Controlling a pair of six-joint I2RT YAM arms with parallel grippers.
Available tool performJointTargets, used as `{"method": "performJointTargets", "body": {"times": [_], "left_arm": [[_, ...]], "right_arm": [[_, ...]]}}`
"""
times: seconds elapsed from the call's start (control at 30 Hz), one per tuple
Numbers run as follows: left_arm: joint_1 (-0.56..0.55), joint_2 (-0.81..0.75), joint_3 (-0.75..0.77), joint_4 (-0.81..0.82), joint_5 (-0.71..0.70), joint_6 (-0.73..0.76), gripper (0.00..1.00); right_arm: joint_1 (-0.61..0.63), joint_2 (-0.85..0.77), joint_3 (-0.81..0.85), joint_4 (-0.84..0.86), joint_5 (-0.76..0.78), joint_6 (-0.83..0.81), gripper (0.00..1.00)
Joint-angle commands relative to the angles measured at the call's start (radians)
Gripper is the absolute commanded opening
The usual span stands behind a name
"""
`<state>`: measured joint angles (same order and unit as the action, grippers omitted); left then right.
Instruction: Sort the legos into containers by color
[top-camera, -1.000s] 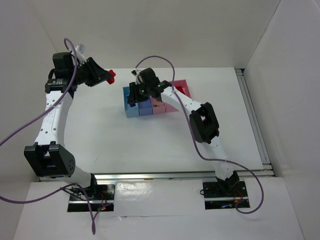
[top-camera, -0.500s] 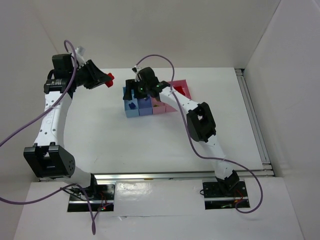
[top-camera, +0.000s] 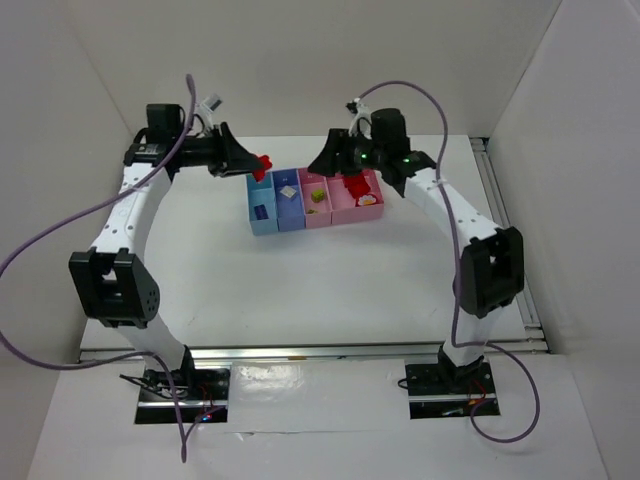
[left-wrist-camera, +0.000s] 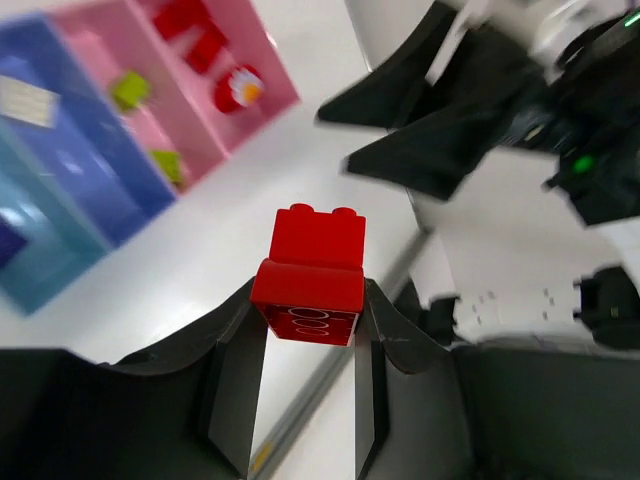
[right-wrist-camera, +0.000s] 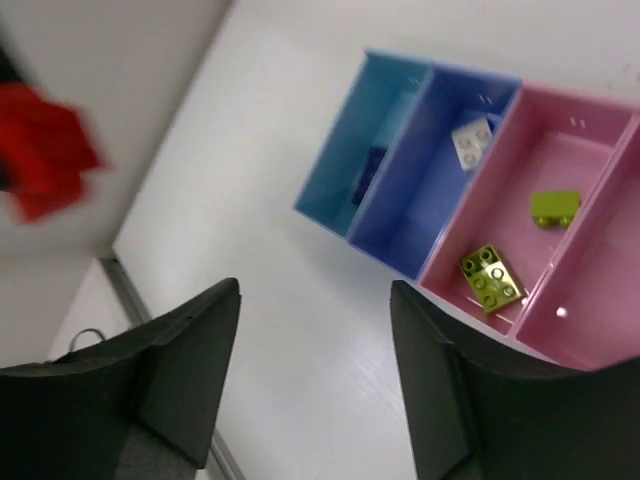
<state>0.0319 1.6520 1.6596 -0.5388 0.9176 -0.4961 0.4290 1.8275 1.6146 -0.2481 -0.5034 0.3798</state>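
Left end effector (left-wrist-camera: 310, 300) nearer bins (top-camera: 266, 226), red lego (left-wrist-camera: 312, 265) clamped studs-outward; right end effector (right-wrist-camera: 315, 300) agape

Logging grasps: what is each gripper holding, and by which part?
Left gripper pinches a red lego by its lower sides; right gripper holds nothing.

A robotics lab cell is indicated by a white table (top-camera: 300, 280) boxed in by plain white walls (top-camera: 400, 60), with cabled arms (top-camera: 118, 215) bolted at the table's near edge.
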Motion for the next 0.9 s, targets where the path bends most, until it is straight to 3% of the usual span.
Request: {"method": "performJointTargets", "body": {"times": [0.0, 0.27, 0.57, 0.8, 0.87], "left_arm": [[-0.072, 0.057, 0.06, 0.025, 0.205, 0.06, 0.0], [-0.164, 0.141, 0.109, 0.071, 0.29, 0.074, 0.0], [-0.193, 0.17, 0.118, 0.163, 0.386, 0.03, 0.0], [-0.213, 0.18, 0.118, 0.163, 0.395, 0.03, 0.0], [-0.213, 0.189, 0.118, 0.163, 0.405, 0.03, 0.0]], "right_arm": [[-0.001, -0.103, -0.03, 0.061, -0.23, -0.036, 0.72], [-0.01, -0.148, -0.087, 0.222, -0.394, 0.057, 0.81], [-0.039, -0.117, -0.134, 0.404, -0.509, 0.203, 0.81], [-0.049, -0.083, -0.205, 0.709, -0.622, 0.431, 0.65], [-0.059, -0.073, -0.241, 0.875, -0.644, 0.556, 0.6]]}}
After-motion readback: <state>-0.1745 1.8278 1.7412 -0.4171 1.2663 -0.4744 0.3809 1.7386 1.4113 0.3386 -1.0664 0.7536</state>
